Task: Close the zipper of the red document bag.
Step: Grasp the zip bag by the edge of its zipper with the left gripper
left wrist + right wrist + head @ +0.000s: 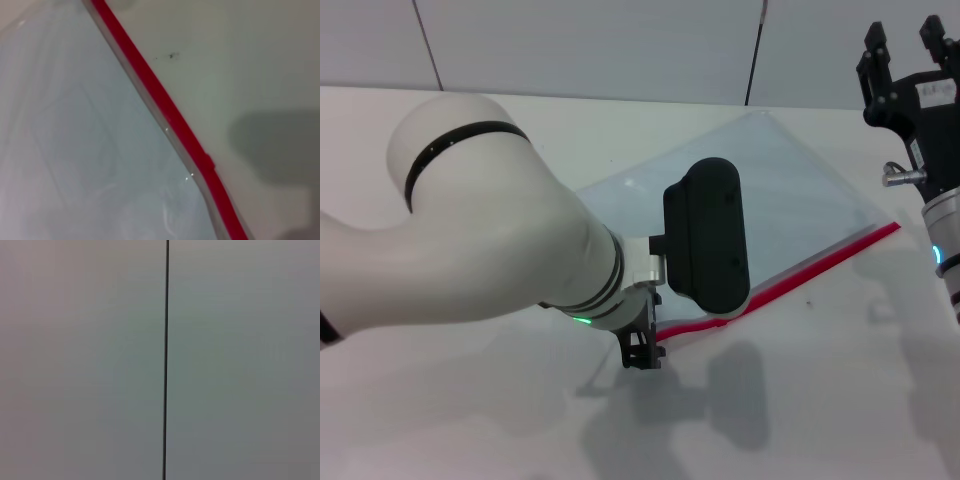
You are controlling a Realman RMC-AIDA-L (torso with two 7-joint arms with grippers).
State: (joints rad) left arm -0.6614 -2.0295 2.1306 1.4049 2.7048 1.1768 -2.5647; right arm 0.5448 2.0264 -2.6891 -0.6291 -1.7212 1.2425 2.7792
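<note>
The red document bag (790,190) lies flat on the white table, a translucent pale pouch set at an angle. Its zipper (820,262) is the red strip along the long edge nearest me. My left gripper (642,352) is down at the table by the near-left end of that strip, and the arm's wrist hides part of the bag. The left wrist view shows the zipper (165,107) running diagonally beside the bag's sheet (75,125), with a small bump on the strip low in that picture. My right gripper (905,45) is raised at the far right, open, fingers pointing up.
The bare white table (820,400) spreads in front of the bag, with the arm's shadows on it. A pale panelled wall (100,360) with a dark vertical seam (166,360) stands behind. The bulky left arm (470,230) fills the left of the head view.
</note>
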